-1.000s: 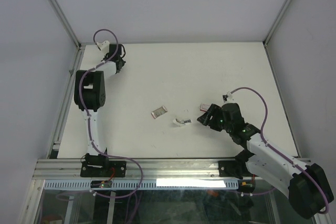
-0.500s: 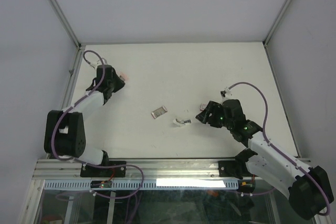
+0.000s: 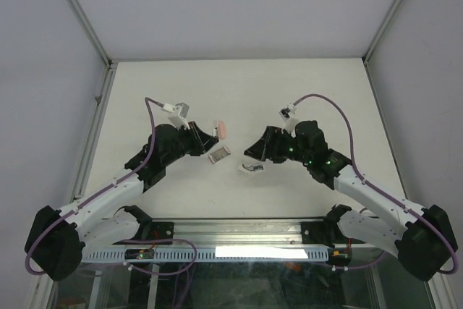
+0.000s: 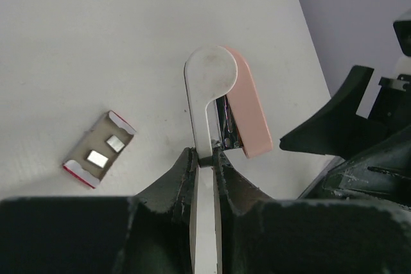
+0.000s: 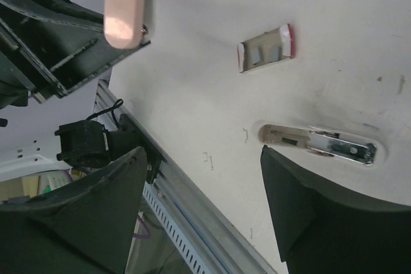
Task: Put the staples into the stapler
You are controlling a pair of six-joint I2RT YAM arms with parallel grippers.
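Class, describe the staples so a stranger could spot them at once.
On the white table, find the pink stapler in the left gripper. Near it lie the staples: a flat grey rectangle with reddish ends, unlike the rounded white piece with a metal rail.

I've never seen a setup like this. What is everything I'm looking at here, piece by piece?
stapler: one, pink and white, hinged open, held in the left gripper
staples: two short strips, silvery, lying in the holder
holder: one, flat, grey with red-and-white ends, on the table near the left gripper
oval piece: one, white with a metal strip inside, flat on the table beside the right gripper
table: one, off-white, under everything
rail: one, silvery metal, along the table's near edge
cables: two, purple, one along each arm
left gripper: one, black, closed on the stapler's white part
right gripper: one, black, open and holding nothing
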